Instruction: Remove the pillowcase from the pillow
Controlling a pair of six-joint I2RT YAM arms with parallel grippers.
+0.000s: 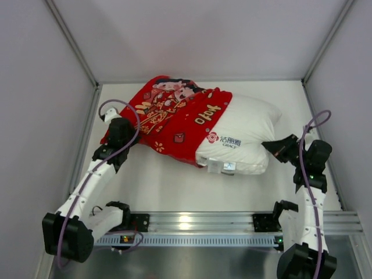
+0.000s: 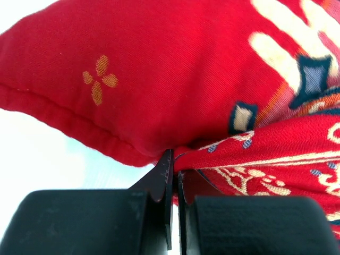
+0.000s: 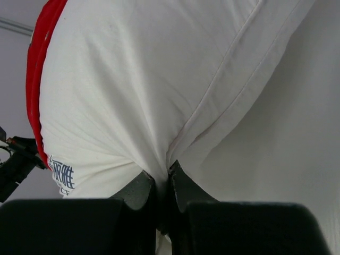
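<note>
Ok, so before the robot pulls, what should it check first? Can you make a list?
1. Left gripper pinching the pillowcase: ok, shut on a red fold.
2. Right gripper pinching the pillow: ok, white cloth bunched between its fingers.
3. Right gripper free of red cloth: ok.
4. Left gripper grabbing only the pillowcase, not the pillow inside: cannot tell.
5. Pillowcase all the way off: not ok, it covers the pillow's left part; only the end with the logo is bare.

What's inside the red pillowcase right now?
The white pillow is partly inside the pillowcase; its bare end sticks out on the right. How far it reaches inside is hidden by the red fabric.
</note>
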